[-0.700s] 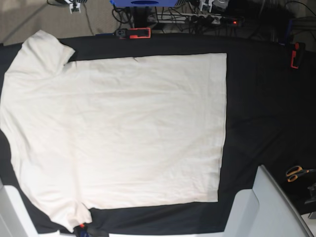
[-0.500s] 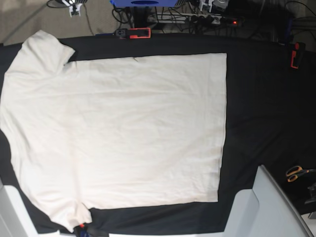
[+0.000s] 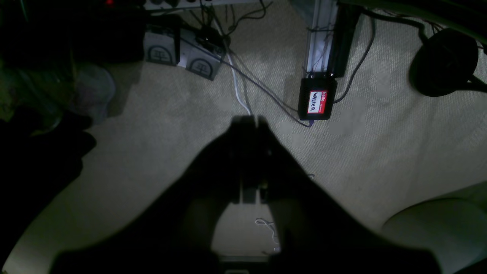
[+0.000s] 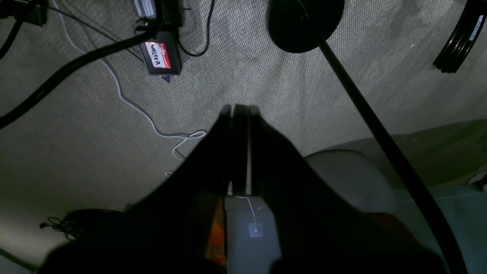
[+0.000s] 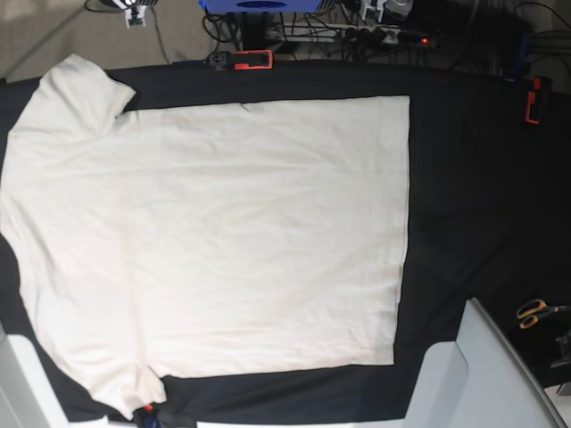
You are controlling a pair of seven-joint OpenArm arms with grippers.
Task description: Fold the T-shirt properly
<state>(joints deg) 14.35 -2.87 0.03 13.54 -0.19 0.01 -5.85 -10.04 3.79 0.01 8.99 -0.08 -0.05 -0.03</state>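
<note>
The cream T-shirt [image 5: 214, 236] lies spread flat on the black tablecloth [image 5: 473, 196] in the base view, sleeves at the left and straight hem at the right. No gripper touches it. My left gripper [image 3: 250, 121] is shut and empty in the left wrist view, hanging over beige carpet off the table. My right gripper [image 4: 240, 110] is also shut and empty over the carpet in the right wrist view. Grey panels show in the base view, at the lower right [image 5: 486, 374] and lower left [image 5: 16, 383].
Orange clamps grip the tablecloth at the far edge [image 5: 250, 60] and far right [image 5: 533, 100]. Orange-handled scissors [image 5: 535, 312] lie at the right. Below the grippers are cables, a black labelled box [image 3: 317, 101] [image 4: 159, 55] and a black round stand base [image 4: 304, 23].
</note>
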